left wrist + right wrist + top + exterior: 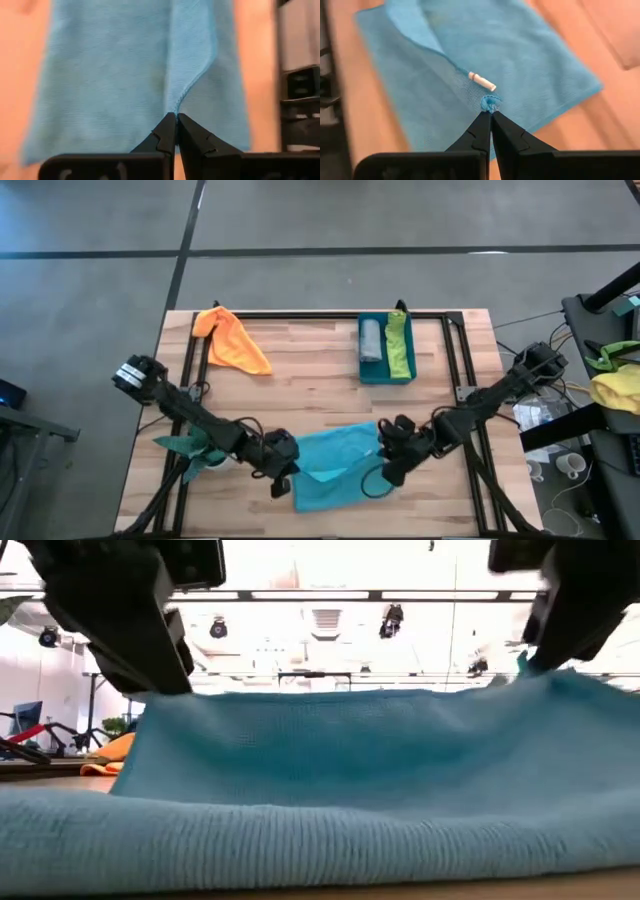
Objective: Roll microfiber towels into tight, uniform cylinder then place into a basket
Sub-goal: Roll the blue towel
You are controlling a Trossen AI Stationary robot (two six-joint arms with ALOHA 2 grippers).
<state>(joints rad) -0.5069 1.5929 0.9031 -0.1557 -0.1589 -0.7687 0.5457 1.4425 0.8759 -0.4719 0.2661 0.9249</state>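
At the table's near edge we see the turquoise towel (335, 468) lying spread and partly folded, the left gripper (176, 117) and right gripper (491, 113) each pinched closed on its edge, while farther back the basket (387, 374) holds grey and lime towels, the orange towel (232, 340) lying apart.

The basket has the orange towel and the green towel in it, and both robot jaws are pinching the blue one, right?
Almost. The basket holds the grey towel and the green towel, not the orange one. The high view shows the orange towel lying loose on the table's far left. Both grippers, left and right, do pinch the blue towel.
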